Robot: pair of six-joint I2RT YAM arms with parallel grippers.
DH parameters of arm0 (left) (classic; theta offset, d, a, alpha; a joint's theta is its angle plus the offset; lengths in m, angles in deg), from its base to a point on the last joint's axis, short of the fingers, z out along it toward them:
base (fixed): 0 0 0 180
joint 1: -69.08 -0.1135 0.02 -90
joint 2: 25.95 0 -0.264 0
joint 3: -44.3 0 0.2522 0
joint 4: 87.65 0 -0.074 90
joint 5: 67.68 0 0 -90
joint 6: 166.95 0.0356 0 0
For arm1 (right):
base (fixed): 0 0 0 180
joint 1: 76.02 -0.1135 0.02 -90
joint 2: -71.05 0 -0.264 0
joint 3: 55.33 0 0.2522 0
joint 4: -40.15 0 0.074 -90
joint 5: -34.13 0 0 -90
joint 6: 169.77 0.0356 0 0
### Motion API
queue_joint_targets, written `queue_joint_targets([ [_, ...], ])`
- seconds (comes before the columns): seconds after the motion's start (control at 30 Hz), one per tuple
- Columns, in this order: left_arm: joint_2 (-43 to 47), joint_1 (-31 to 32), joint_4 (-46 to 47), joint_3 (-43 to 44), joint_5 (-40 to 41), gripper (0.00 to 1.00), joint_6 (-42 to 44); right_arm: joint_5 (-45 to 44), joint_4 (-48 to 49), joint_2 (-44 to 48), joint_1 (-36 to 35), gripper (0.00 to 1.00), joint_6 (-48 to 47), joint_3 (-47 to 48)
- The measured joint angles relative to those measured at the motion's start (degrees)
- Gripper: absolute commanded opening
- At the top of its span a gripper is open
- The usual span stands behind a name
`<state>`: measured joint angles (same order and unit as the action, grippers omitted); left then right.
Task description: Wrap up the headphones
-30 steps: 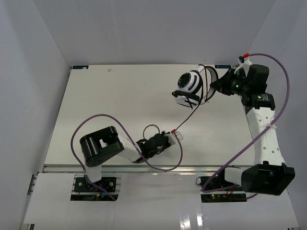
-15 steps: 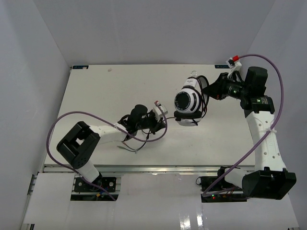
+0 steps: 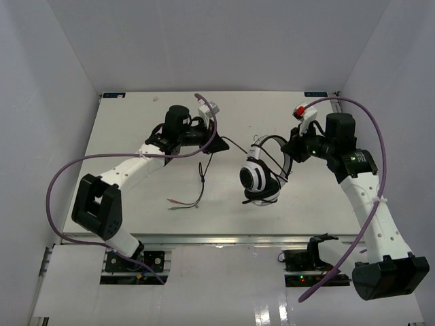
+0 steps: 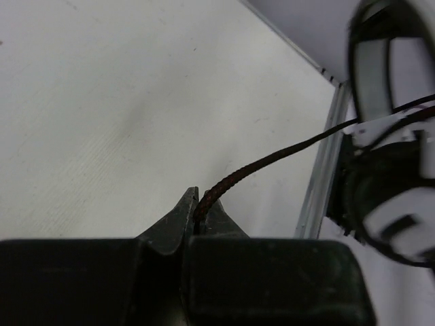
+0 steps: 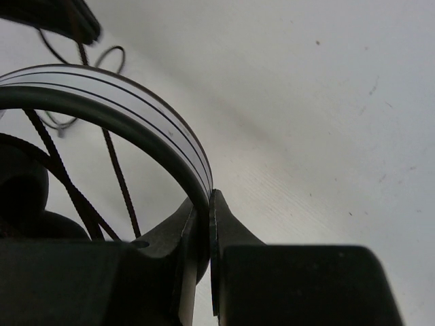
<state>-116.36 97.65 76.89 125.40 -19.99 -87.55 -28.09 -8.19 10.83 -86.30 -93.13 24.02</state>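
Winding step: right hand [image 5: 208,204] clamps white-and-black over-ear headphones [image 3: 261,178] by the band; left hand [image 4: 197,205] pinches thin black cable [image 4: 272,160], which probably needs looping around next.

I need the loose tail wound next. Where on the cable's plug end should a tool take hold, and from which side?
Grip the cable just behind the coloured plugs, coming straight down from above, fingers across the strand. There it lies flat on the table, apart from the headphones. Probably the left tool, which now pinches the cable higher up.
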Motion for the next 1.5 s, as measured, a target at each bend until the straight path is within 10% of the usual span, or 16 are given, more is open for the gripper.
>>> queue_joint_targets([
  [0.43, 1.07, 3.59, -8.45, 10.08, -9.16, 0.00, -24.31, -30.97, 12.11, -4.34, -7.38, 0.08, 7.24, -2.81],
  [0.87, -1.06, 11.81, -2.11, 12.15, -1.42, 0.43, -45.29, -42.14, 19.41, -7.42, -8.27, 0.08, 12.08, -3.75],
  [1.5, -8.58, 29.00, 4.84, 12.13, 14.45, 0.47, -46.05, -36.71, 15.92, -9.78, -3.80, 0.08, 18.10, 1.47],
])
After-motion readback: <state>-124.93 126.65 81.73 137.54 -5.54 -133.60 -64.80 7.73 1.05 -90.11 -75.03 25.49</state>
